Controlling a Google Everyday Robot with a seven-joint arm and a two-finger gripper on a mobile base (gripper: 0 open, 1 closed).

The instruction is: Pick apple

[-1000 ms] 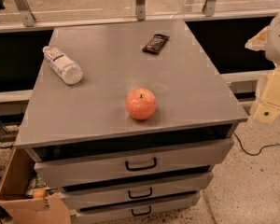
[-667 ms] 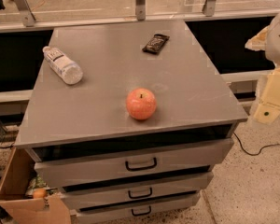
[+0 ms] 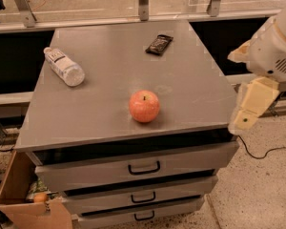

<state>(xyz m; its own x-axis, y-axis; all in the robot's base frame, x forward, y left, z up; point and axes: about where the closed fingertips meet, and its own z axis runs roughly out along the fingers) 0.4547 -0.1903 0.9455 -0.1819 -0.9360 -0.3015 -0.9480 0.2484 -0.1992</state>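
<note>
The apple [image 3: 144, 106] sits front-centre on the cabinet top [image 3: 109, 97], bottle [image 3: 63, 66] behind-left, jaws beyond the right edge

I've only got one view here: it looks down from above and in front of the grey cabinet [image 3: 109, 94], facing its back edge, mid-range, so the whole top and all three drawers [image 3: 143, 168] fit. The gripper [image 3: 251, 106] sits at the frame's right edge, just off the cabinet's front corner.

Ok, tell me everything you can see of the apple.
The apple is round, red-orange with pale speckles, a yellowish dimple and short dark stem facing up. It sits upright, whole, near the front middle of the grey cabinet top, touching nothing else. The pincer hangs beyond the top's right edge, clear of it.
</note>
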